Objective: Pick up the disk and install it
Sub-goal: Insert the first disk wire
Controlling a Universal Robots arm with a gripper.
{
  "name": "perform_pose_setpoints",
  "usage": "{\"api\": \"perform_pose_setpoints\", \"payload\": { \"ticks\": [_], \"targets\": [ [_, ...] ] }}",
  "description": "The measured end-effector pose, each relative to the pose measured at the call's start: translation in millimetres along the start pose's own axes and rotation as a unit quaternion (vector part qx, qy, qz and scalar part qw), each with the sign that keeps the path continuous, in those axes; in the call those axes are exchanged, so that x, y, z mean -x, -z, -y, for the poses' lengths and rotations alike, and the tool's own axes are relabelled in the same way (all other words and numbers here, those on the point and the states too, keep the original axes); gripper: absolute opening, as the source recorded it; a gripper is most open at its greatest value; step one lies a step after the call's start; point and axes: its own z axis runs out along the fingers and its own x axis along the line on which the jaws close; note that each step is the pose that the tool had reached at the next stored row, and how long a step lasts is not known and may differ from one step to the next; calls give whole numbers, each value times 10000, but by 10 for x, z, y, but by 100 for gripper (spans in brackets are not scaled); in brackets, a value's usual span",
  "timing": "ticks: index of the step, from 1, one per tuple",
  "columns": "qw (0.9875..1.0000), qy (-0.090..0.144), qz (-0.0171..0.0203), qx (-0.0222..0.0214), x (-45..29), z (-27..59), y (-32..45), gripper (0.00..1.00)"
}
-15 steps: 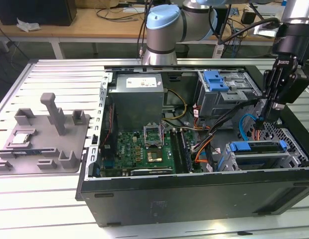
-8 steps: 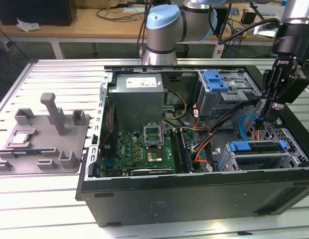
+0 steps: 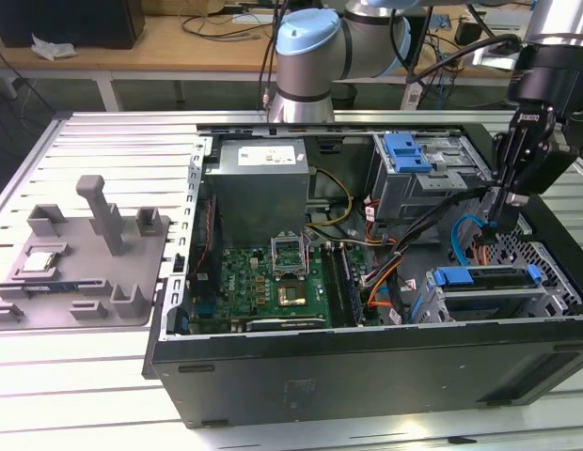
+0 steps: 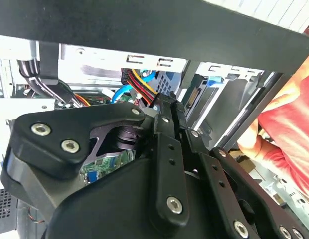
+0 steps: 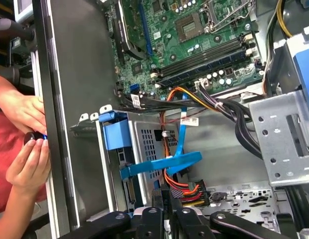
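**Claw low among the cables, with hands at the case wall**

The open computer case [image 3: 367, 376] lies on the slatted surface [image 3: 94, 395], and the claw [image 3: 494, 224] hangs inside it at the end toward the exterior view's right. Its jaws look nearly closed, with something thin most likely between them.

The disk [image 3: 489, 293] appears to sit in the drive cage [image 5: 150, 144] just below the claw, its blue rail uppermost. I cannot tell whether it is pushed fully home. If it is not, any sideways nudge from the claw could cock it in the cage.

The nearer risk is the wiring. A flat blue cable [image 5: 162, 164] loops across right by the fingertips, and the red-and-orange power leads [image 5: 183, 185] bunch beside them. Lifting or swinging could hook a loop and drag a plug loose.

A person's hands [image 5: 26, 154] rest at the outer wall of the case, close to the claw's end. A fast move outward could strike them.
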Motion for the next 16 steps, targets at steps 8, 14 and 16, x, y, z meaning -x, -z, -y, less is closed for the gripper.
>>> {"api": "perform_pose_setpoints", "payload": {
  "ticks": [8, 14, 16],
  "targets": [
    [9999, 62, 82, -133, -113, -49, 18, 16],
    [9995, 91, 234, -201, -201, -63, 85, 16],
    [9992, 110, 340, -202, -224, -63, 74, 16]
  ]
}}
